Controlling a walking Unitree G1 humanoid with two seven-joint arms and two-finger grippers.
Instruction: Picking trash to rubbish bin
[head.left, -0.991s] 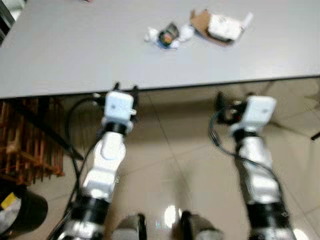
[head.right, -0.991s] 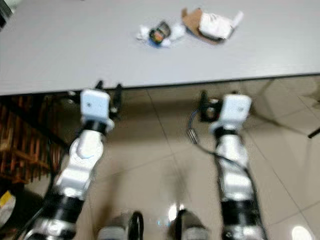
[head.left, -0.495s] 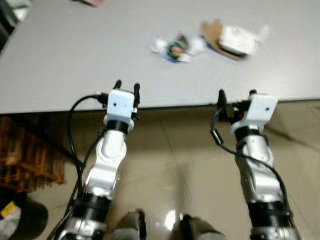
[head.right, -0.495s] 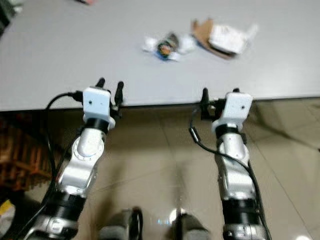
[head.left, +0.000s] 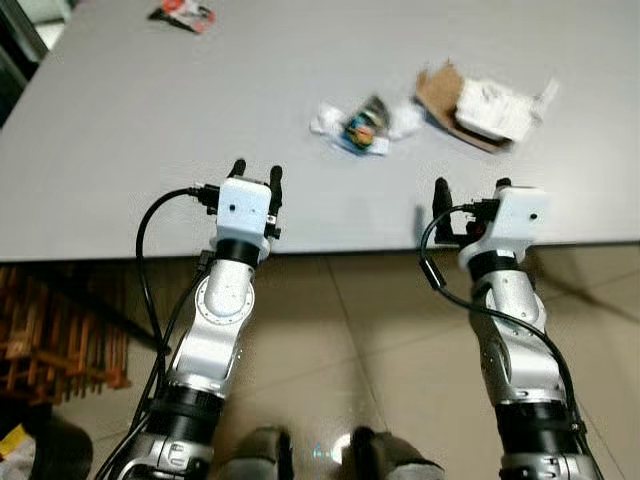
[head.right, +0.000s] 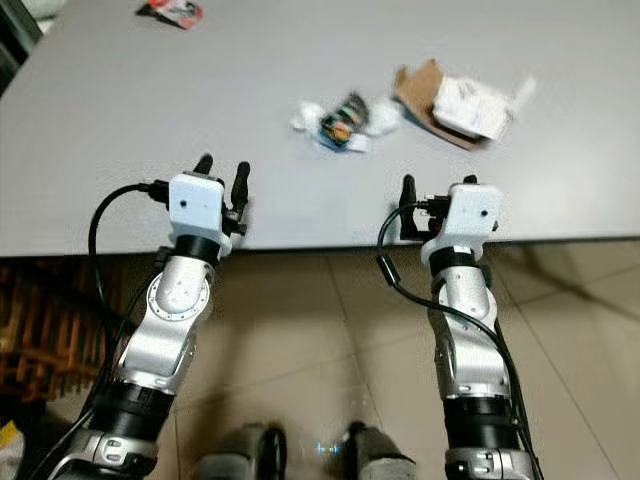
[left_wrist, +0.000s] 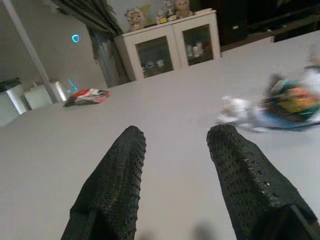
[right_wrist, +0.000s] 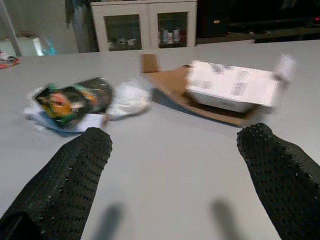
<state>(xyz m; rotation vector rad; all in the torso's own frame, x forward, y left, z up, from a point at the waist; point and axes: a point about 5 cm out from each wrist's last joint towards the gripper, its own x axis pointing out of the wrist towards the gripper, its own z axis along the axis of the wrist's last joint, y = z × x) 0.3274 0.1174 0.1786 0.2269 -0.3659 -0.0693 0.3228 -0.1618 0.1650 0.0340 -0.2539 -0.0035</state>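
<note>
On the grey table (head.left: 150, 130) lies a crumpled colourful wrapper with white tissue (head.left: 362, 127), also in the right wrist view (right_wrist: 75, 102). To its right is a torn brown cardboard piece with a white box (head.left: 487, 108) on it. A red wrapper (head.left: 182, 13) lies at the far left. My left gripper (head.left: 256, 172) is open over the table's front edge, short of the colourful wrapper. Over the same edge my right gripper (head.left: 471, 187) stands open, nearer the cardboard. Both hold nothing.
The table's front edge runs across under both wrists, with tiled floor (head.left: 380, 340) below. A wooden rack (head.left: 50, 330) stands under the table at the left. A white glass-door cabinet (left_wrist: 170, 45) stands beyond the table's far side.
Both arms have moved forward to just above the table's front edge. The camera has also shifted, so the trash sits lower in the picture.
</note>
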